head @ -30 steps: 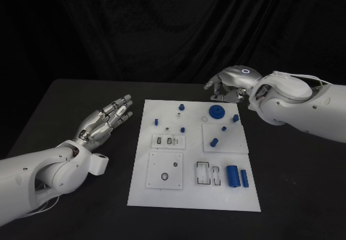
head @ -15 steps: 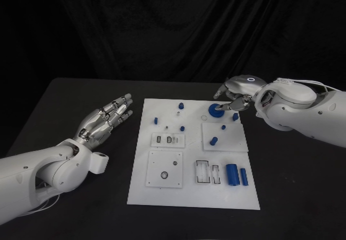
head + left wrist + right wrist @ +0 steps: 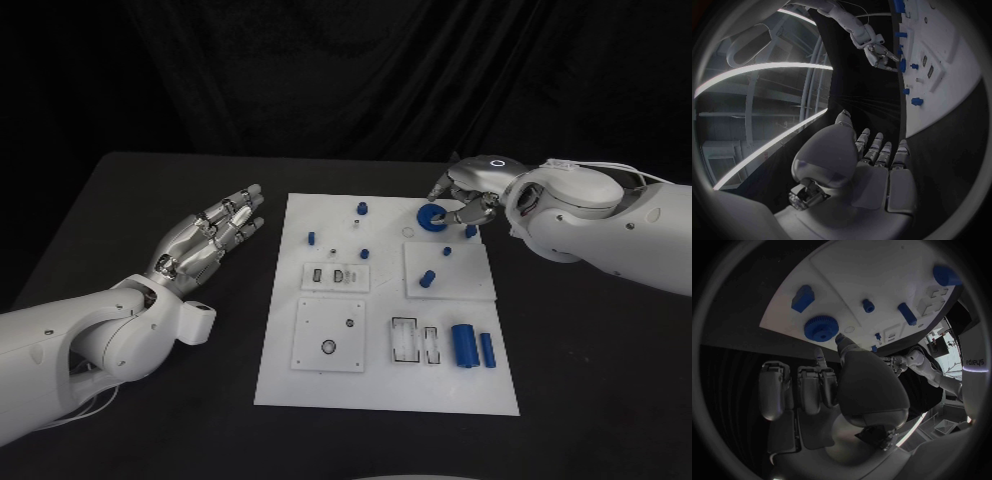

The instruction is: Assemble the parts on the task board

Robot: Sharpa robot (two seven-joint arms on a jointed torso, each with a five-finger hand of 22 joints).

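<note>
The black table (image 3: 144,200) carries one white task board (image 3: 389,385), lying flat in its middle with its long side running away from the robot. Two white arms reach in, one from each side.

The left hand (image 3: 212,233) hovers over bare table just beside the board's left edge, turned on its side, fingers straight and slightly apart, with nothing in it. The left wrist view shows the same flat, loose hand (image 3: 873,165) above the dark table.

The right hand (image 3: 464,195) is at the board's far right corner, fingers curled downward at one round blue gear (image 3: 431,217). In the right wrist view a fingertip (image 3: 842,339) lies just beside the gear (image 3: 821,328), seemingly touching its toothed rim; I cannot tell whether the hand actually grips it.

On the board lie three raised white plates: one square plate (image 3: 330,337) near the left, one small slotted plate (image 3: 335,277) above it, and one plate (image 3: 447,272) on the right bearing two blue pegs. Near the right front lie two blue cylinders side by side, one thick (image 3: 464,345) and one thin (image 3: 489,350), just beside two empty outlined slots (image 3: 415,342). Several small blue pegs stand scattered over the far half; their exact number is hard to tell.
</note>
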